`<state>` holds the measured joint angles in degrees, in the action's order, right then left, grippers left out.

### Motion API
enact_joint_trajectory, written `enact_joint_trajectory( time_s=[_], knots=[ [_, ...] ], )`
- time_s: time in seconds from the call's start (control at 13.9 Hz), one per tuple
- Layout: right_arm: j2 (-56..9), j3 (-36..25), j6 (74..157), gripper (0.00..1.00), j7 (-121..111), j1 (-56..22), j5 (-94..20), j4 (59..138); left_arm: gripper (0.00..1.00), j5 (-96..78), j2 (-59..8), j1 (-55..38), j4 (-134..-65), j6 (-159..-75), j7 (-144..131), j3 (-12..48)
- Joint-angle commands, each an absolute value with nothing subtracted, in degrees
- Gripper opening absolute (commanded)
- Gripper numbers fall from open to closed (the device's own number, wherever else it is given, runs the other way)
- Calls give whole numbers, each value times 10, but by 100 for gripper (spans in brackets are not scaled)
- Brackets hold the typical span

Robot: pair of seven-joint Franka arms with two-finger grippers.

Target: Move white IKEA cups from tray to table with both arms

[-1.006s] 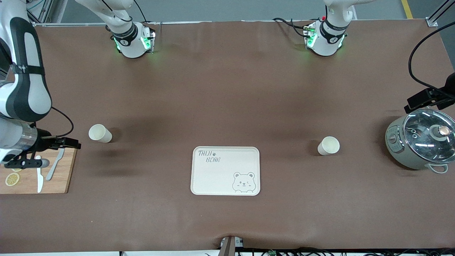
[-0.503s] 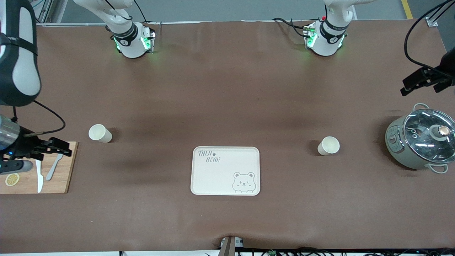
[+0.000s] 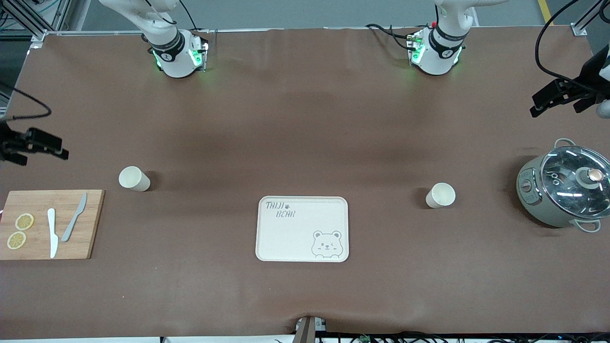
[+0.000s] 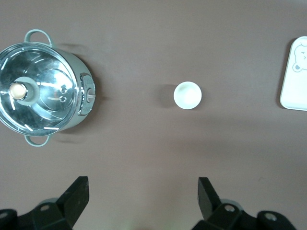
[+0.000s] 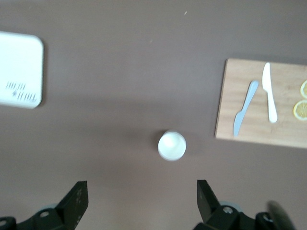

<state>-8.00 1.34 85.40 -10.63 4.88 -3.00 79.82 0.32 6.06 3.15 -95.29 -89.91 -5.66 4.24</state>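
We see both cups (image 3: 134,178) (image 3: 440,195) upright on surface (image 3: 305,119), tray (image 3: 302,229) between; left end effector (image 3: 555,97) and right end effector (image 3: 40,143) released, aloft at 2 and 9 o'clock.

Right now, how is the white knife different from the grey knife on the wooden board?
The white knife lies straight, pointing toward the front camera; the grey knife lies slanted. The white knife looks about as long, and it lies between the lemon slices and the grey knife. The grey one lies closer to the cup. Both lie flat on the board, side by side, with no gripper near.
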Motion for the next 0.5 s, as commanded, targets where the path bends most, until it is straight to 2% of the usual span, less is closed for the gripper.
enact_joint_trajectory(
  time_s=[0.0,0.14,0.43],
  knots=[
    [9,11,868,100,-110,59,-24,922,100,1,57,26,-955,-906,-50,53],
    [23,11,864,100,-110,57,-24,934,100,2,44,25,-943,-907,-50,54],
    [23,12,855,100,-104,57,-14,908,100,3,30,24,-926,-907,-50,58]
  ],
)
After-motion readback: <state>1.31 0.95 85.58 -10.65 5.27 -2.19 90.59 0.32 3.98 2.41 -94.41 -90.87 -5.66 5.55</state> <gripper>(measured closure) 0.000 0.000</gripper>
